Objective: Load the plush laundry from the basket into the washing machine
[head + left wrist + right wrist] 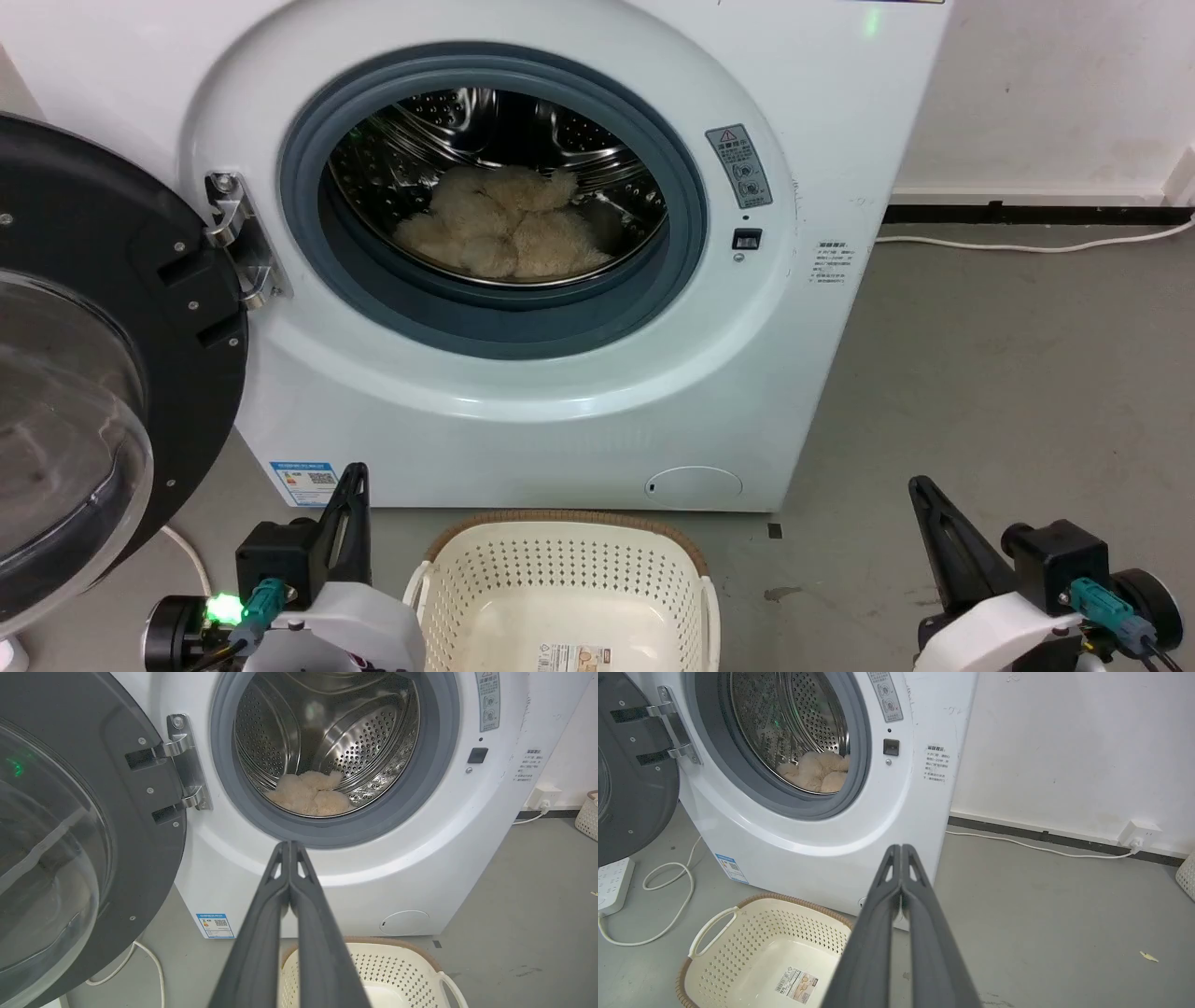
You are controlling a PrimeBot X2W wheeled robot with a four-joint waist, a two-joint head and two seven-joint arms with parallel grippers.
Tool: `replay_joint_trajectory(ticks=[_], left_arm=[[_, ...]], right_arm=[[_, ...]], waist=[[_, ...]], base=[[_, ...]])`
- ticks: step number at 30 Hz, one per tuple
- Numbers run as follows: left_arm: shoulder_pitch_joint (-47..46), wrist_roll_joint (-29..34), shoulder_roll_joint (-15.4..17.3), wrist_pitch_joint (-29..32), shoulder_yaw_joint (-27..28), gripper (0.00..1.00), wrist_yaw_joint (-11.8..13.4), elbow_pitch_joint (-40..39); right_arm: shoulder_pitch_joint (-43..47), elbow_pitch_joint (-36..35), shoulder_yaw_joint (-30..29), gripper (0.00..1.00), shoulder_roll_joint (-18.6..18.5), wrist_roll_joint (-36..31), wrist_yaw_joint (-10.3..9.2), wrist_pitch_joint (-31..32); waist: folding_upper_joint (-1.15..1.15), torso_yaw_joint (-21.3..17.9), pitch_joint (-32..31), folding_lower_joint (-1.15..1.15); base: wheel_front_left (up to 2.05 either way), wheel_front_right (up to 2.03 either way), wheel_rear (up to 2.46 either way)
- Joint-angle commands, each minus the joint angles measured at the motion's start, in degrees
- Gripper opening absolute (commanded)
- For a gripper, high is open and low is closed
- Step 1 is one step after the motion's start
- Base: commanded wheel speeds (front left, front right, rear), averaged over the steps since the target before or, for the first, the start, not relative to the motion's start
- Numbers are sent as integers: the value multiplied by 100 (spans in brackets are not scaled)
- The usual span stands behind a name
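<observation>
My left gripper (289, 845) has its two long dark fingers pressed together at the tips, with nothing between them. It points toward the lower front of the large white front-loading washing machine (523, 411). My right gripper (901, 848) is closed in the same way and grips nothing; its tips point at the machine's near right corner. The fluffy cream-beige plush laundry (504, 224) lies inside the shiny perforated steel drum (569, 131), on the drum's bottom, just behind the grey round door seal (504, 322), with its shaggy rounded limbs bunched together. The black-rimmed clear dome door (103, 243) hangs wide open on its metal hinge at the left of the opening. The oval cream plastic basket (560, 565), with perforated sides and a brown woven-look rim, sits on the grey floor (1008, 373) near me, just in front of the washing machine and between my two grippers. A paper label (796, 983) lies flat on the basket's floor. A white power strip (612, 879) and a looped white cable (668, 896) lie on the floor at the left, near the open door, and another white cable (1036, 847) runs along the far wall on the right to a white socket (1139, 833).
</observation>
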Motion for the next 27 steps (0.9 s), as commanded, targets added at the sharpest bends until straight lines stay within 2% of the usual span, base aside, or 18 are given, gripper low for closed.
replay_joint_trajectory(ticks=[1, 27], left_arm=[[-3, 86, -53, 28, 47, 0, -47, -47], [-4, 152, -87, 61, 85, 0, -73, -72]], right_arm=[[-128, -49, 11, 0, -2, -57, -4, 21], [-147, -65, 18, 0, -3, -86, -4, 54]], waist=[[0, 0, 4, 0], [0, -2, 14, 0]], base=[[0, 0, 0], [0, 0, 0]])
